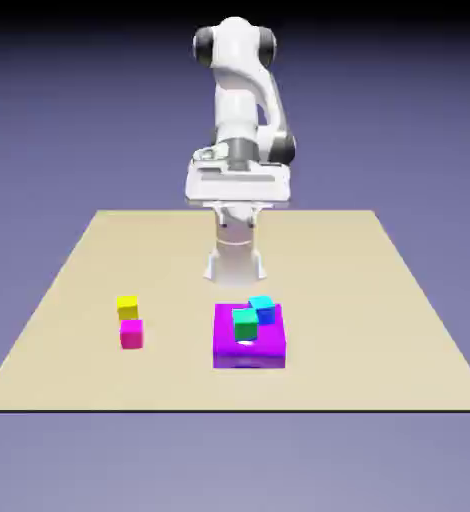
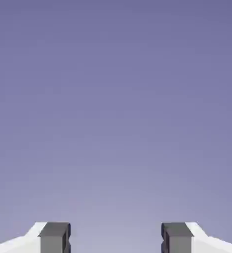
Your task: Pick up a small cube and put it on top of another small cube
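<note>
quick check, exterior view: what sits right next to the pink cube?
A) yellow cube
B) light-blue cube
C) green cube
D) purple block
A: the yellow cube sits just behind the pink cube on the exterior view's left side of the table; the light-blue cube and green cube are on the purple block, well apart to the right.

Everything looked like smooth plastic, tbh

Arm (image 1: 241, 95) was glossy white, fingertips (image 2: 54, 237) matt grey, table (image 1: 399, 330) flat matt tan, pink cube (image 1: 131, 334) plain and matt.
</note>
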Controlling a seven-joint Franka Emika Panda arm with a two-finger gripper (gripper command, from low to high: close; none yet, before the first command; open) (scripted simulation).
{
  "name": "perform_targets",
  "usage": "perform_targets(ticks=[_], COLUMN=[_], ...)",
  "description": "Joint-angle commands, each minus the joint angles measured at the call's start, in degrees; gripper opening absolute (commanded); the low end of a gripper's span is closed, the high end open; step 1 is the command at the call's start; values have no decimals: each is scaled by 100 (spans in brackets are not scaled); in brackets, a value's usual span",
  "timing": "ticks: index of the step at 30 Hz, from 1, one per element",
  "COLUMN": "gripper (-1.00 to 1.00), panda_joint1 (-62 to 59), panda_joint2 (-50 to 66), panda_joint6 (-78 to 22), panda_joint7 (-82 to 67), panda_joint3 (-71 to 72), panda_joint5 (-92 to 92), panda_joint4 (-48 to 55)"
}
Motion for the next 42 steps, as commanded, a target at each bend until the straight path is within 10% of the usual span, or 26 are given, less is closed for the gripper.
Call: perform_targets(ticks=[1, 22, 31, 32, 42], gripper=[0, 0, 0, -100, -100], panda_joint1=[-208, -4569, -4132, -4132, -4205], panda_joint2=[163, 3586, 5063, 5063, 3195], panda_joint6=[-53, -1170, -84, -83, -1540], panda_joint7=[221, 4863, 5438, 5438, 5076], panda_joint3=[39, 866, 200, 200, 1087], panda_joint5=[-20, -449, -1055, -1055, -182], panda_joint4=[26, 561, 853, 853, 454])
